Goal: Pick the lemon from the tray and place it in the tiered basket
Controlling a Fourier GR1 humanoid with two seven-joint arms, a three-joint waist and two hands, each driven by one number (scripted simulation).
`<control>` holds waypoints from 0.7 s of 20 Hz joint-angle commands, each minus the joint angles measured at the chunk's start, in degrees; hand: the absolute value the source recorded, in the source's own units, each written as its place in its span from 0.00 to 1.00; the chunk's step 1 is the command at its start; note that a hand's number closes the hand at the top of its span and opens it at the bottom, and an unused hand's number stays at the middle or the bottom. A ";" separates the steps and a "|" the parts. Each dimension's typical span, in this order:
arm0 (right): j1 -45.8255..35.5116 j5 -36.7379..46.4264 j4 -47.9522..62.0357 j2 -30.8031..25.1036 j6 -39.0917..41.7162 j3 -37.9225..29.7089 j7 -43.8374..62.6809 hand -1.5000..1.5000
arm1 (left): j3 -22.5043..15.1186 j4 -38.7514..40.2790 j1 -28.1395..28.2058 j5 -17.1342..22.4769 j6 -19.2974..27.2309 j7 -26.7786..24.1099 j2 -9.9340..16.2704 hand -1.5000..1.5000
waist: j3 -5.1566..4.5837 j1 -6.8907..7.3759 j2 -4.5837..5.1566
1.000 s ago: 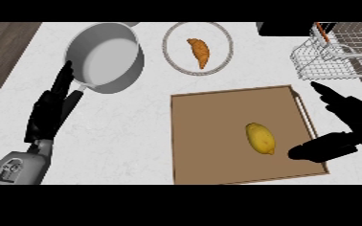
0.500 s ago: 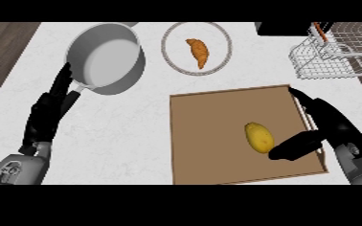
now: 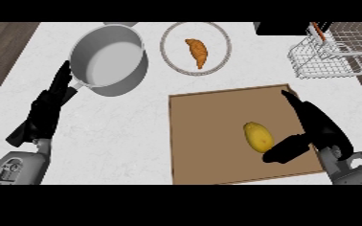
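Lemon (image 3: 258, 137) lies on brown tray (image 3: 212, 139), right of centre, not yet lifted. We judge step as reach-to-grasp. Right hand (image 3: 318, 127) sits just beside lemon on its right: fingers straight along tray's right edge, thumb angled in below fruit, touching or nearly so; holds nothing. Next move, we think: close fingers round lemon, lift, carry up-right to tiered basket (image 3: 326, 57). Left hand (image 3: 44, 112) rests open at left, near pan (image 3: 109, 60), holding nothing.
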 commanded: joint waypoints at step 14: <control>3.58 9.39 -0.42 8.40 4.49 1.30 9.30 0.00 | 1.58 -4.14 -0.16 -3.12 -1.73 5.02 -2.47 0.50 | 0.02 -0.10 -0.05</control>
